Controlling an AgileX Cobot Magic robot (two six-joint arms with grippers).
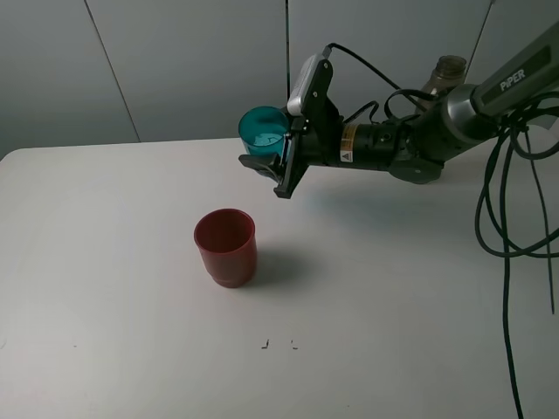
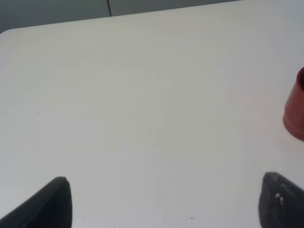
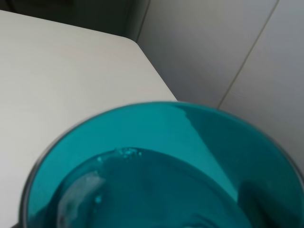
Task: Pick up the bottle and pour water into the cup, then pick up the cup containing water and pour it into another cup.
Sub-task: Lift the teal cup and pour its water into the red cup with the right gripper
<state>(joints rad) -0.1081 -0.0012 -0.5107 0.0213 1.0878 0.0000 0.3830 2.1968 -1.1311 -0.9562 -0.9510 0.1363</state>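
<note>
- Grey wall panels (image 1: 175, 61) stand behind a white table (image 1: 105, 262)
- right gripper (image 1: 272, 170) hangs in the air above the table, its jaws clamped on the cup (image 1: 262, 131); the teal cup is lifted clear of the surface and tipped off upright, beyond another cup (image 1: 225, 247)
- water (image 3: 142, 190) with small bubbles lies inside the teal cup in the right wrist view
- another cup, dark red, stands upright on the table, apart from the gripper
- the bottle (image 1: 448, 74) shows only its top behind the right arm
- left gripper (image 2: 166, 204) hovers over bare table; jaws wide apart, holding nothing, the red cup off to one side
</note>
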